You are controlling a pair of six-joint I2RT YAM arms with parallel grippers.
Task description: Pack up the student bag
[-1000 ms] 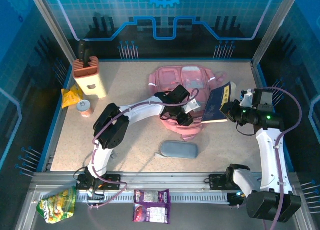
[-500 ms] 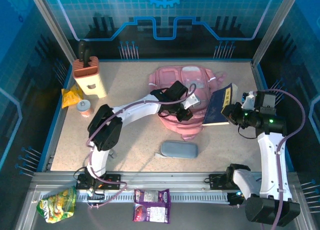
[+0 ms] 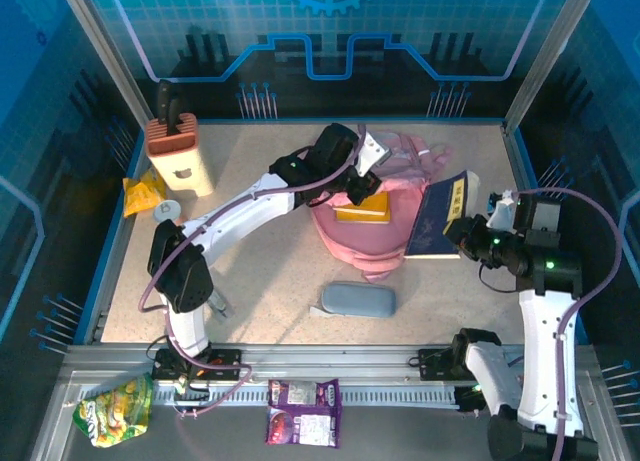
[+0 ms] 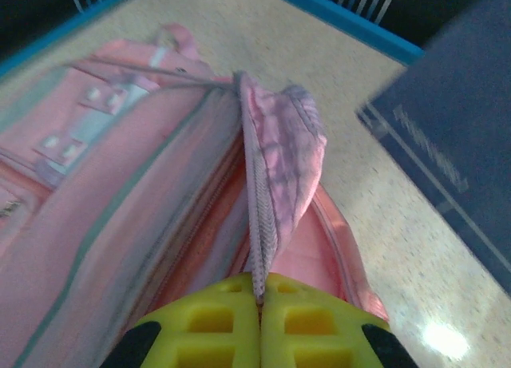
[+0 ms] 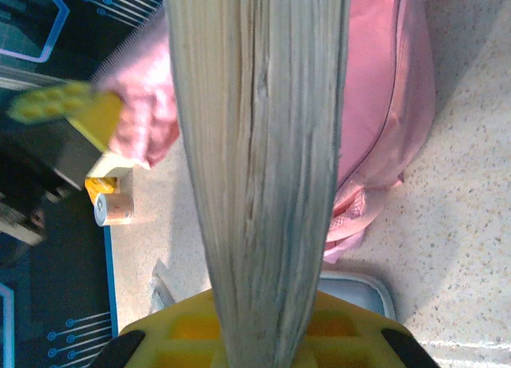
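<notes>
Partway, I judge: the left claw [image 4: 259, 292] pinches the flap of the student bag [image 3: 355, 243] just below it, a yellow book [image 3: 362, 207] seemingly inside, while the right claw [image 5: 267, 336] clamps a blue book [image 3: 445, 216] beside the bag, the grey pencil case [image 3: 358, 300] unpacked.

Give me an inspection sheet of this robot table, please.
Surface: speckled beige tabletop.
Job's things: student bag, flap lifted; yellow book in its opening; dark blue book held beside it; grey pencil case in front.
Clutter: knife block, yellow packet, small jar; green snack pack, purple snack pack on near rail.
Grippers: left gripper shut on flap; right gripper shut on dark blue book.
Cables: purple cables along both arms.
Surroundings: blue panelled walls.
</notes>
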